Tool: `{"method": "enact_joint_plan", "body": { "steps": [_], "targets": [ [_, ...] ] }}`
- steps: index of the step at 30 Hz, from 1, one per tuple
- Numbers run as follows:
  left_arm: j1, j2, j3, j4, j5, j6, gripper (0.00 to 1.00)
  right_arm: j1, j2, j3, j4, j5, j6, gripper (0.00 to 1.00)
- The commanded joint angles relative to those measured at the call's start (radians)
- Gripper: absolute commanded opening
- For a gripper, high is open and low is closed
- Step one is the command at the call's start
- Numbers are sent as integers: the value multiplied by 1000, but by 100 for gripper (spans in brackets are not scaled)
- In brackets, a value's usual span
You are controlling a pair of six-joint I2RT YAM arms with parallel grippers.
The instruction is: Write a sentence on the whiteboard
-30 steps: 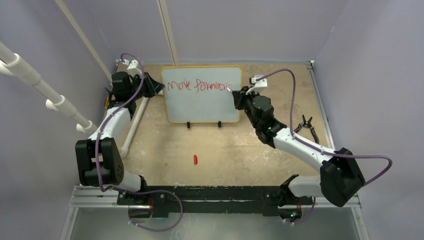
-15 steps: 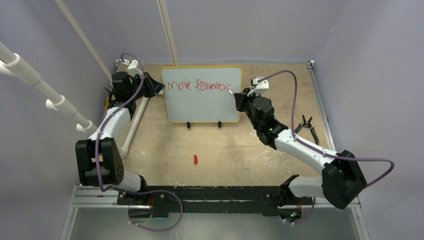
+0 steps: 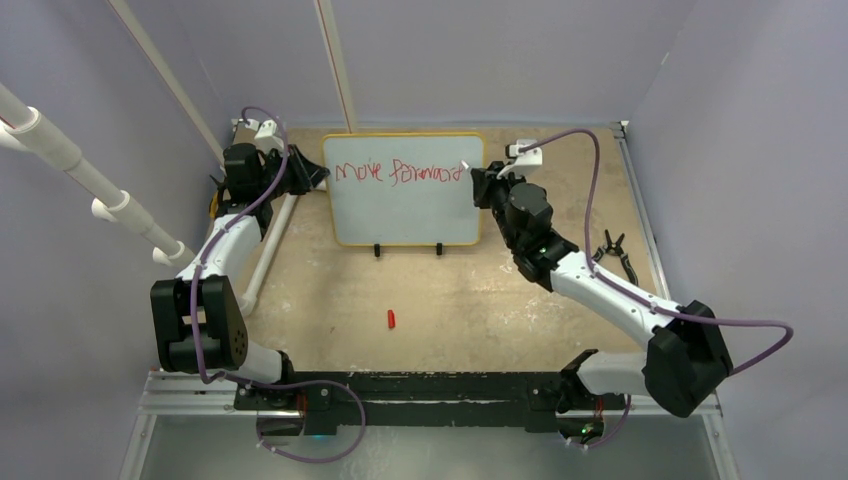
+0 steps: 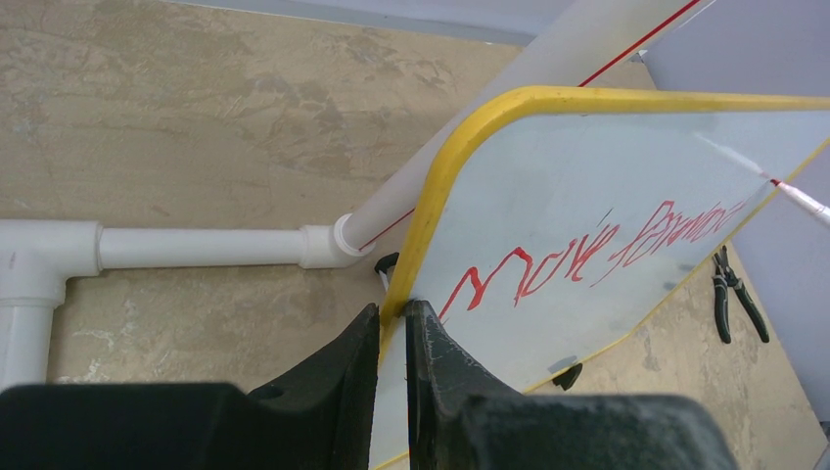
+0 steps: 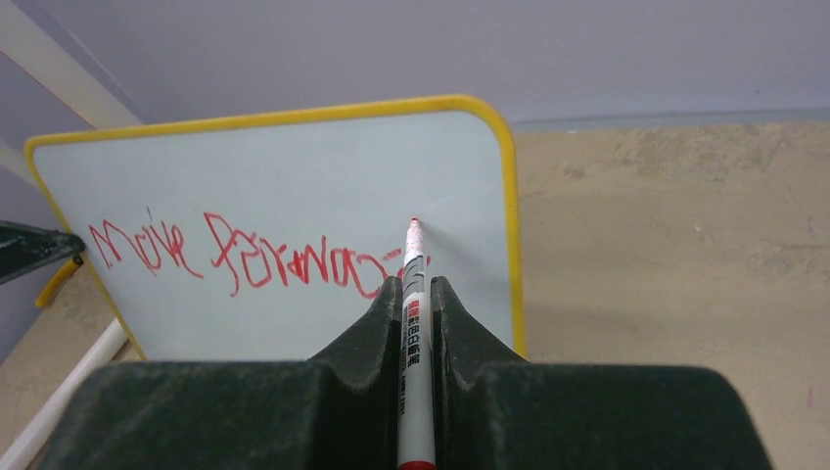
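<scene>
Upright at the far end of the worktop (image 3: 450, 300), one whiteboard (image 3: 405, 215) stands on its two black feet (image 3: 377, 250), its yellow frame facing both arms. The sentence (image 3: 398, 171) runs in red across the top of the board as a single line so far, two words reading roughly "Move forward".

The left gripper (image 3: 318, 175) is clamped on the board's left edge; the left wrist view shows its fingers (image 4: 431, 343) pinching the yellow frame from either side, just below the rounded top corner. The right gripper (image 3: 478, 180) is clenched around one red marker (image 5: 413, 323), which pokes out between the jaws. The marker's tip (image 5: 414, 224) sits at the board's face just right of the last red letter, near the top right corner; whether it presses the surface cannot be told.

Around the board lie a few loose things. One small red piece (image 3: 391, 319), possibly the marker's cap, rests on the bare worktop in front of the board, well apart from both arms. One pair of black pliers (image 3: 615, 250) lies to the right, beside the right arm's forearm. A white pipe (image 3: 270, 245) runs along the worktop under the left arm, joined to another at an elbow fitting (image 4: 39, 269) just behind the board's left edge. More white piping (image 3: 90, 180) slants along the left wall. Purple cables loop over each of the two arms. Nothing lies between the marker and the open white area below the writing.
</scene>
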Motion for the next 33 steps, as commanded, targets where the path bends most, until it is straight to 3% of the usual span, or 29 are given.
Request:
{"method": "enact_joint_plan", "body": {
  "steps": [1, 33],
  "targets": [
    [-1, -23, -10, 39, 15, -11, 15, -5, 13, 67, 46, 43, -38, 0],
    [-5, -29, -16, 46, 22, -21, 15, -4, -28, -72, -45, 58, 79, 0]
  ]
}}
